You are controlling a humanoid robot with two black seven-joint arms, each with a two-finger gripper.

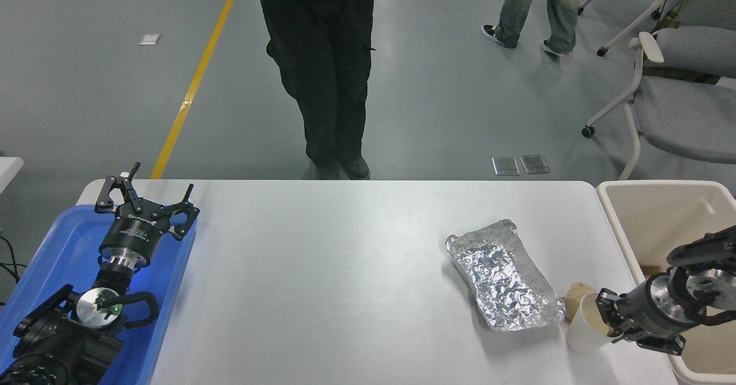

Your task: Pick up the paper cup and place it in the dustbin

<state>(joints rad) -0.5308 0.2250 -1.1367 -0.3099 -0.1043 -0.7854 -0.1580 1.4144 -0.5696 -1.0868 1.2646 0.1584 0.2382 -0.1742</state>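
The white paper cup [582,333] stands at the table's front right, just right of the foil tray. My right gripper [608,317] comes in from the right over the dustbin's near edge. Its fingers are closed on the cup's right wall at the rim, one inside the cup and one outside. The cup leans slightly toward the gripper. The beige dustbin [610,212] stands off the table's right edge, with my right arm over it. My left gripper [146,192] is parked, open and empty, over the blue tray at the lower left.
A crinkled silver foil tray [506,284] lies left of the cup, and a brown paper wad [575,294] sits behind the cup. A blue tray [52,247] is at the left. A person in black trousers [328,57] stands at the far edge. A grey chair [678,103] is at the far right.
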